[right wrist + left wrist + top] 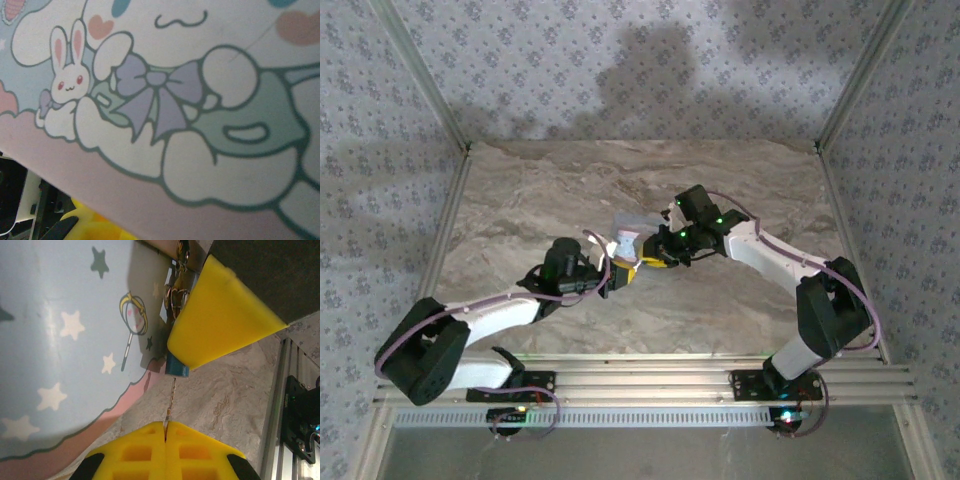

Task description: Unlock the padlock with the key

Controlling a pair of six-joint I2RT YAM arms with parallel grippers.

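In the left wrist view my left gripper point(166, 424) is shut on the key point(171, 396). Its thin blade points up, with its tip at the bottom of the padlock point(177, 370), a tiny blue metal body. A yellow finger point(220, 320) of my right gripper covers most of the padlock, and a bunch of key rings point(178, 290) hangs behind it. From above, the left gripper point(619, 273) and the right gripper point(658, 262) meet tip to tip at the table's middle, with the padlock between them too small to make out.
A grey-blue tin with a cartoon lid point(632, 232) is held up between the grippers; its starry side point(60, 340) is close to the key and its rabbit picture point(175, 100) faces the right wrist camera. The marble table point(740, 170) has an aluminium rail point(650, 380) along its near edge.
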